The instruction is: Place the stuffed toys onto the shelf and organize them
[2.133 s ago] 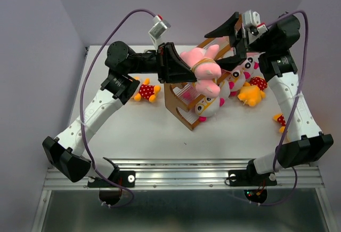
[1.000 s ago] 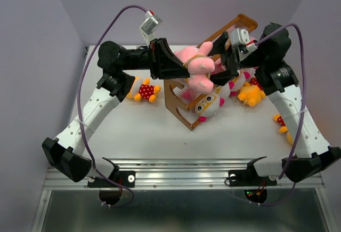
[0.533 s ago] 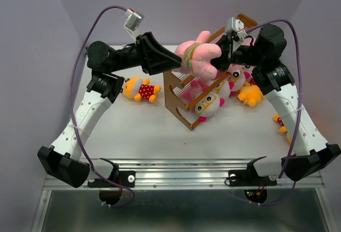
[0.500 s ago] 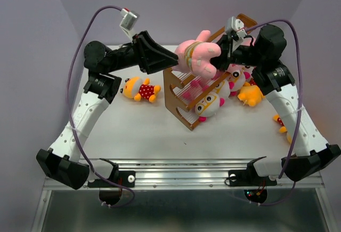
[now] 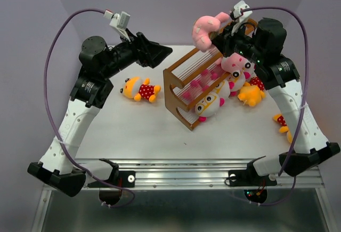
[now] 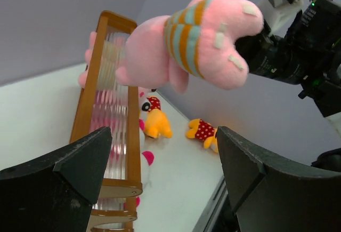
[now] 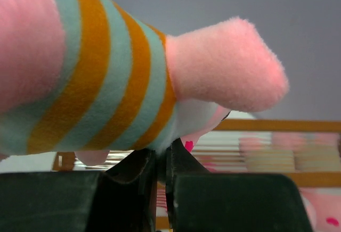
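Note:
My right gripper (image 5: 219, 36) is shut on a pink stuffed toy in a striped shirt (image 5: 204, 27), held in the air above the far end of the wooden shelf (image 5: 187, 71). The right wrist view shows the jaws (image 7: 160, 170) pinching the toy's (image 7: 101, 77) underside. My left gripper (image 5: 160, 54) is open and empty, left of the shelf. From the left wrist, the held toy (image 6: 197, 34) hangs above the shelf (image 6: 133, 136), beyond the gripper (image 6: 165, 189). A white-faced toy with orange glasses (image 5: 208, 105) and pink toys (image 5: 234, 61) lie on the shelf's right side.
A yellow toy in red polka dots (image 5: 139, 89) lies on the table left of the shelf. An orange toy (image 5: 250, 94) and another polka-dot toy (image 5: 280, 121) lie at the right, near the right arm. Purple cables arch over both arms.
The left gripper opened, let go of the pink striped toy and drew back to the left. The right gripper shut on the toy and now holds it above the shelf's far end.

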